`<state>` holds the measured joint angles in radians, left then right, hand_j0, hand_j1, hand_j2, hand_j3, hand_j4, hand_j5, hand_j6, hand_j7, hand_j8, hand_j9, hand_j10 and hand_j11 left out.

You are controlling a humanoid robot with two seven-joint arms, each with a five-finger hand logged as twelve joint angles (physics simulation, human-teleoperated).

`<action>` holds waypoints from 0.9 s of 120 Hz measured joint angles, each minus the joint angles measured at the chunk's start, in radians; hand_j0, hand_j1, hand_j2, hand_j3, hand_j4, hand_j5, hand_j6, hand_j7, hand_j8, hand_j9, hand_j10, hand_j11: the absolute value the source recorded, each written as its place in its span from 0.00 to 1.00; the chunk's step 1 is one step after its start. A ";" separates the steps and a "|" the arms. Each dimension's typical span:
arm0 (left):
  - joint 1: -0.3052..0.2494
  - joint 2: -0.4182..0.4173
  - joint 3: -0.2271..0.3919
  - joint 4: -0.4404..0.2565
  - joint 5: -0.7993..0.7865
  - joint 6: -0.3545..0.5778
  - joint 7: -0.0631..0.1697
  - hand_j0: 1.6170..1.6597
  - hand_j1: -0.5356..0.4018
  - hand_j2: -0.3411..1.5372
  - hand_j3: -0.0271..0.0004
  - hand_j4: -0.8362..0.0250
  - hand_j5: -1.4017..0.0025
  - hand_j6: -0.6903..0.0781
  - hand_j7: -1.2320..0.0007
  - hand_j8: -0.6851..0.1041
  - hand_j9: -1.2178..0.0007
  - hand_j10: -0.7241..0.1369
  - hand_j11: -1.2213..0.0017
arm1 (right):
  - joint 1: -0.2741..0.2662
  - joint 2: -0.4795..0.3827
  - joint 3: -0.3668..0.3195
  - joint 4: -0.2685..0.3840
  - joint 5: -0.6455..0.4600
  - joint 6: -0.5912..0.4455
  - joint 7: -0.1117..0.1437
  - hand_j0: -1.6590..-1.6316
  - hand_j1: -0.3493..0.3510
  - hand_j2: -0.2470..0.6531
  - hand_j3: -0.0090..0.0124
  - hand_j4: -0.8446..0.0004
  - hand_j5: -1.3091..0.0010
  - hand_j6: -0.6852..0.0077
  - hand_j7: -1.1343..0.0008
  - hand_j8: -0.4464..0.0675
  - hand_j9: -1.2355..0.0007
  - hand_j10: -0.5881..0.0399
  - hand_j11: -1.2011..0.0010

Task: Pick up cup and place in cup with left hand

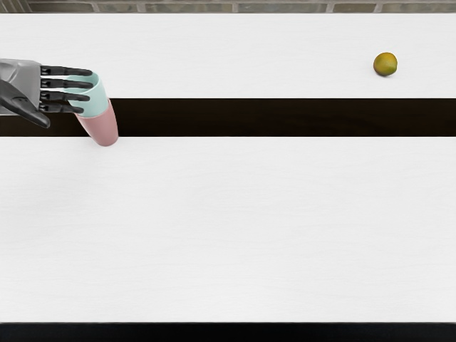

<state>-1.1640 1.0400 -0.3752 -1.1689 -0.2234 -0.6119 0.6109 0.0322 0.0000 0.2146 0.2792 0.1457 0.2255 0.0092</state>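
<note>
My left hand (68, 100) reaches in from the left edge with its fingers straight and spread and its thumb held apart below them. The fingers lie across the view of a light blue cup (97, 105), covering part of its rim; whether they touch it cannot be told. The lower part of the light blue cup is inside a pink cup (104, 130), which shows beneath it. The pink cup's base is by the far edge of the near white surface.
A yellow-green round fruit (385, 64) lies on the far white surface (235, 53) at the right. A dark band (285, 117) separates that surface from the near white one (235, 228). A brick strip (178, 8) runs along the top.
</note>
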 joint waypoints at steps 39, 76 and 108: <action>0.000 0.000 0.000 0.000 0.000 0.000 0.000 0.96 0.94 0.18 0.99 0.97 1.00 0.90 1.00 0.87 1.00 0.84 1.00 | 0.000 0.000 0.000 0.000 0.000 0.000 0.000 0.04 0.00 0.27 0.42 1.00 1.00 0.99 1.00 0.87 1.00 0.94 1.00; 0.000 0.000 0.000 0.000 0.000 0.000 0.000 0.96 0.94 0.18 0.99 0.97 1.00 0.90 1.00 0.87 1.00 0.84 1.00 | 0.000 0.000 0.000 0.000 0.000 0.000 0.000 0.04 0.00 0.27 0.42 1.00 1.00 0.99 1.00 0.87 1.00 0.94 1.00; 0.000 0.000 0.000 0.000 0.000 0.000 0.000 0.96 0.94 0.18 0.99 0.97 1.00 0.90 1.00 0.87 1.00 0.84 1.00 | 0.000 0.000 0.000 0.000 0.000 0.000 0.000 0.04 0.00 0.27 0.42 1.00 1.00 0.99 1.00 0.87 1.00 0.94 1.00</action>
<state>-1.1640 1.0400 -0.3752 -1.1689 -0.2235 -0.6119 0.6109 0.0322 0.0000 0.2147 0.2792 0.1457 0.2255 0.0092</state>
